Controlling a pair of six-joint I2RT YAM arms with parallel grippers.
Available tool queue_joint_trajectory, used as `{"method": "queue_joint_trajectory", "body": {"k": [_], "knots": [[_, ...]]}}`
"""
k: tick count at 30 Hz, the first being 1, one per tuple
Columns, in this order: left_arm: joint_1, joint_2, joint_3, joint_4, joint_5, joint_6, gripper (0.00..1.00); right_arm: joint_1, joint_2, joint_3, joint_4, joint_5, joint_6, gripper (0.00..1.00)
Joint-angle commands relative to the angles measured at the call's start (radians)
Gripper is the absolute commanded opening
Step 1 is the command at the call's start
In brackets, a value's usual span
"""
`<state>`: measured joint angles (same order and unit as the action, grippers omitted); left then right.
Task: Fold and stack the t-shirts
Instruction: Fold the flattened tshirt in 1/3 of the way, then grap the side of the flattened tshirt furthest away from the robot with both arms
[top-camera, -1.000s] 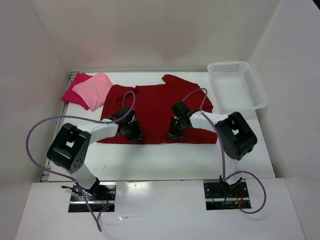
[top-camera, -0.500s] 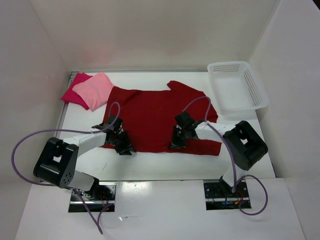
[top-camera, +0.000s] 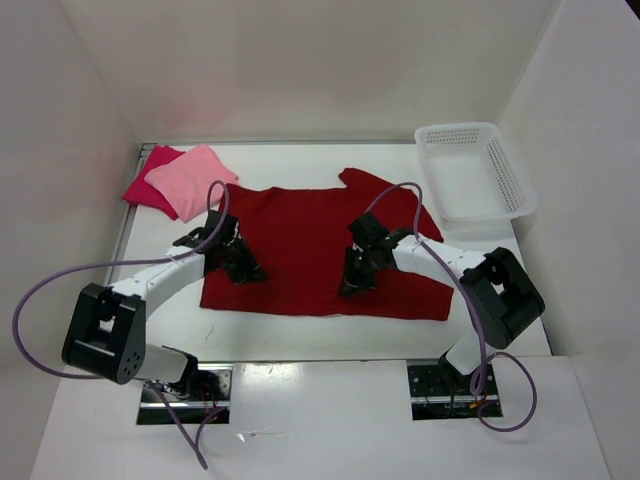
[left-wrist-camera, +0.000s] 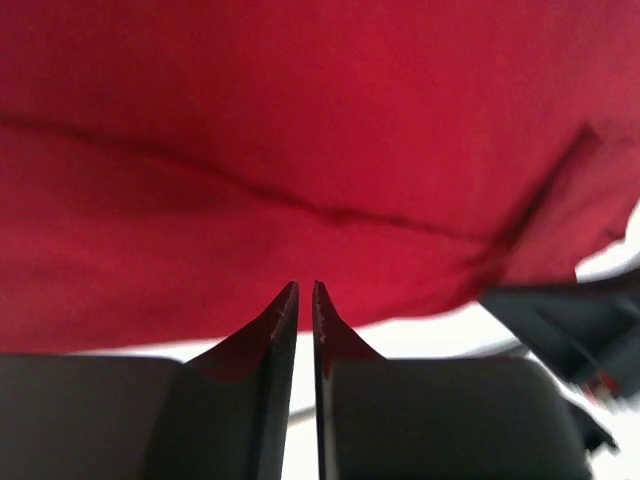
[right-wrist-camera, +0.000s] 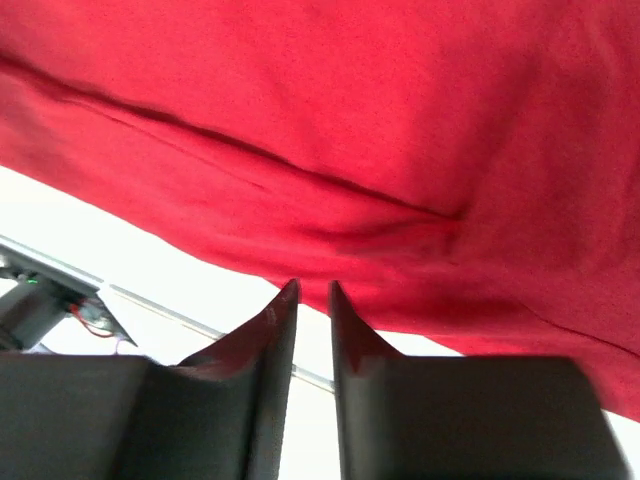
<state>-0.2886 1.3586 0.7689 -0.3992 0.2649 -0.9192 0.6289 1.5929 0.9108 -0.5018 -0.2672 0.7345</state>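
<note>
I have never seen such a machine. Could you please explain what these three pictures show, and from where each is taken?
Two robot arms stand at the near edge of a table. The wide picture looks down from above; the two close ones come from a camera on each wrist. A dark red t-shirt lies spread out; a light pink t-shirt rests on a crimson-pink t-shirt, far left; a white basket stands far right. At the red shirt, the right gripper is slightly open, the left gripper nearly closed; no cloth shows between either's jaws.
</note>
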Motion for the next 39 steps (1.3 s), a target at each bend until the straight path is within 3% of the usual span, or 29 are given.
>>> {"method": "queue_joint_trajectory", "body": {"k": [1,3,6,13,18,22,26,31,37,39], "knots": [[0.025,0.068,-0.017,0.051,-0.066,0.005,0.14,0.012,-0.040,0.071,-0.037,0.010,-0.024,0.20],[0.025,0.108,-0.049,0.071,-0.053,-0.004,0.14,0.012,-0.013,0.080,-0.026,-0.004,-0.024,0.12],[0.043,0.119,-0.130,0.071,-0.009,-0.027,0.13,0.012,-0.013,0.080,-0.001,0.005,-0.024,0.09],[0.063,-0.009,-0.327,0.025,0.038,-0.047,0.17,0.012,0.021,0.059,0.029,0.003,-0.024,0.09],[0.072,-0.156,-0.384,-0.007,0.056,-0.121,0.24,0.012,-0.051,0.037,0.010,0.013,-0.003,0.13],[0.097,-0.132,-0.162,-0.085,-0.009,-0.006,0.29,0.012,-0.040,0.105,-0.023,0.022,-0.026,0.16],[0.179,-0.072,0.104,-0.029,-0.081,0.059,0.29,-0.011,-0.021,0.203,-0.032,0.022,-0.046,0.17],[0.379,0.059,0.200,0.169,-0.101,0.040,0.22,-0.031,0.001,0.260,-0.043,0.022,-0.080,0.16],[0.397,0.258,0.335,0.250,-0.314,0.112,0.20,-0.040,0.019,0.306,-0.043,0.013,-0.125,0.14],[0.397,0.327,0.398,0.272,-0.352,0.154,0.24,-0.040,0.019,0.315,-0.032,0.000,-0.126,0.14]]}}
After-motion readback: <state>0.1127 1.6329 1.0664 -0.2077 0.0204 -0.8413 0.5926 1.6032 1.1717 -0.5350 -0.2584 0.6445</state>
